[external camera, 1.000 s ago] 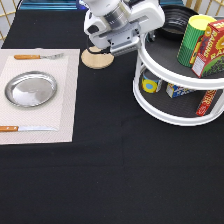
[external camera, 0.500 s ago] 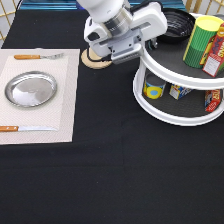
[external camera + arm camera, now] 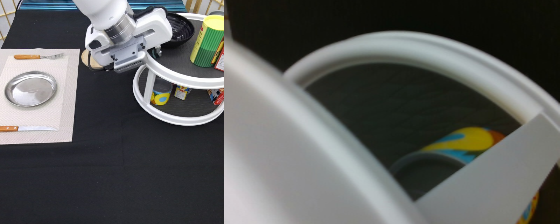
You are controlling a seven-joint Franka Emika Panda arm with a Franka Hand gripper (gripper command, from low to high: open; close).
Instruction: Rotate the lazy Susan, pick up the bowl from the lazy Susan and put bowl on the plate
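The black bowl (image 3: 181, 27) sits on the upper tier of the white lazy Susan (image 3: 165, 114), at the exterior view's top right. My gripper (image 3: 158, 49) hangs at the turntable's left rim, just left of the bowl, and its white hand covers the bowl's near edge. The silver plate (image 3: 31, 89) lies bare on a pale placemat (image 3: 65, 115) at the left. The wrist view holds the lazy Susan's white rim (image 3: 449, 55), its dark lower shelf and a yellow and blue can (image 3: 458, 144).
A green and yellow canister (image 3: 207, 42) stands on the upper tier right of the bowl. A can and small boxes stand on the lower shelf. A fork (image 3: 37, 56) and a knife (image 3: 25, 128) flank the plate. A wooden coaster (image 3: 87, 60) peeks out behind the hand.
The hand has come to the right, closer to the turntable's rim and the bowl. The canister and box on the upper tier have shifted to the right.
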